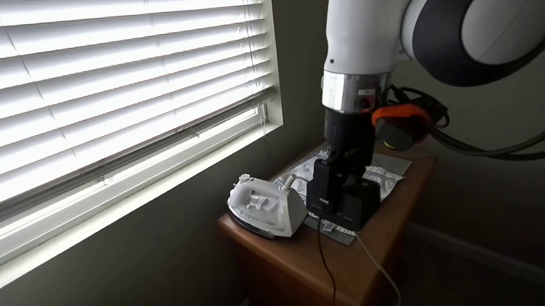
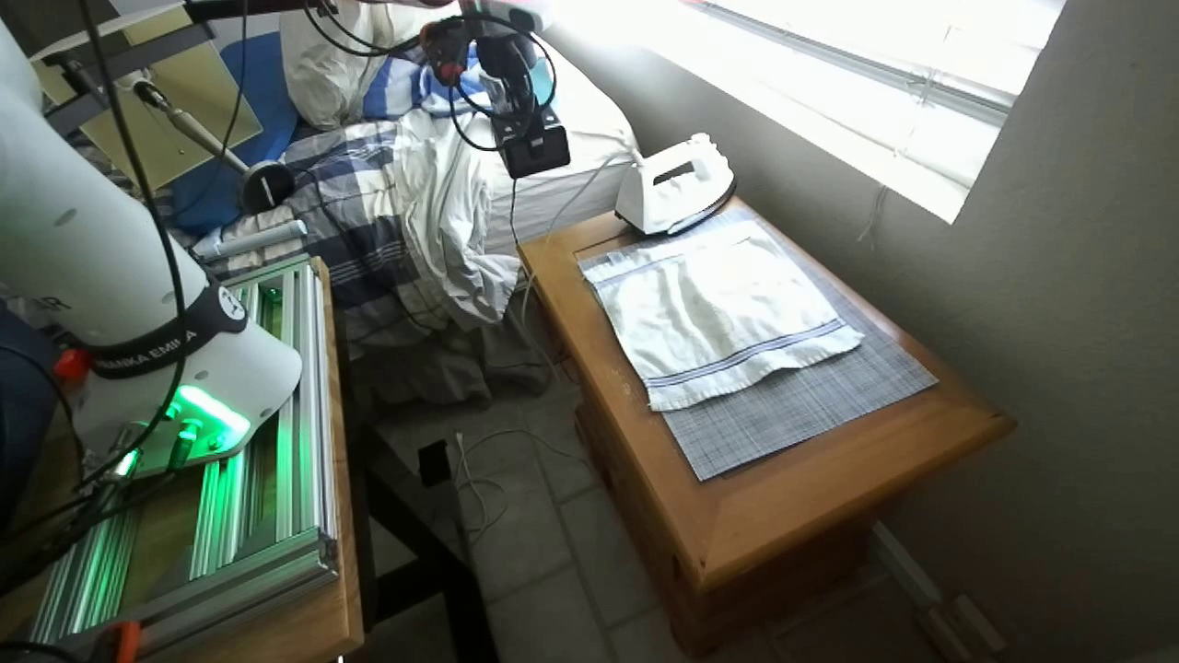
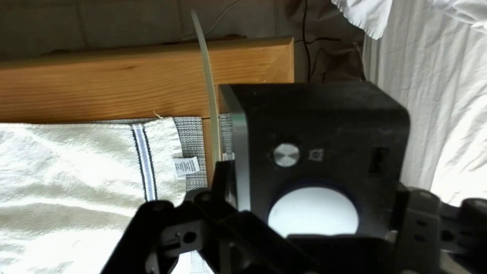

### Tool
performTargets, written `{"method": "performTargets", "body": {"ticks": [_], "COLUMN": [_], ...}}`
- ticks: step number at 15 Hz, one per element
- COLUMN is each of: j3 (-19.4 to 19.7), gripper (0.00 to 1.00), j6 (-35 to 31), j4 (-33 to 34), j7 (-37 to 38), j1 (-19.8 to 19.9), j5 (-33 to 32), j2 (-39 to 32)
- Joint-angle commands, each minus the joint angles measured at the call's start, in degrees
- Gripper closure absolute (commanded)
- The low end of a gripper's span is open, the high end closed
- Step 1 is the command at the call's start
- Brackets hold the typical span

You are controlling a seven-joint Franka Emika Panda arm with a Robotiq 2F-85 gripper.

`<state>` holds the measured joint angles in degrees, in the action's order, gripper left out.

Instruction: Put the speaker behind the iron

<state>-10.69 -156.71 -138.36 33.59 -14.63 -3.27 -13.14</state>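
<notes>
The speaker is a black box with a silver knob and a white round disc on one face (image 3: 335,129). My gripper (image 3: 314,186) is shut on it, one finger on each side. The speaker shows below the gripper in both exterior views (image 1: 362,206) (image 2: 539,155). It is held in the air near the end of the wooden table, with a dark cord hanging from it. The white iron (image 1: 267,207) lies flat at that end of the table, by the window wall, also in an exterior view (image 2: 668,189). The iron is out of the wrist view.
The wooden table (image 2: 801,516) bears a grey placemat (image 2: 801,414) and a white towel with blue stripes (image 2: 709,304). A bed (image 2: 589,120) stands past the iron's end. A pale cord (image 3: 208,76) crosses the table edge. Window blinds (image 1: 102,88) are beside the table.
</notes>
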Motion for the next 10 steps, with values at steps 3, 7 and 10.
{"method": "performTargets", "body": {"ticks": [3, 7, 10], "j3": [1.87, 4.37, 6.21], "gripper": [0.38, 0.38, 0.38], "j6": [3.84, 7.47, 8.92], "j4": [10.75, 15.67, 18.09], "j7": [0.99, 3.46, 5.63], "j1": [-3.63, -6.22, -7.59], "j5": [2.71, 2.57, 2.46], "j2": [-11.58, -17.35, -20.26]}}
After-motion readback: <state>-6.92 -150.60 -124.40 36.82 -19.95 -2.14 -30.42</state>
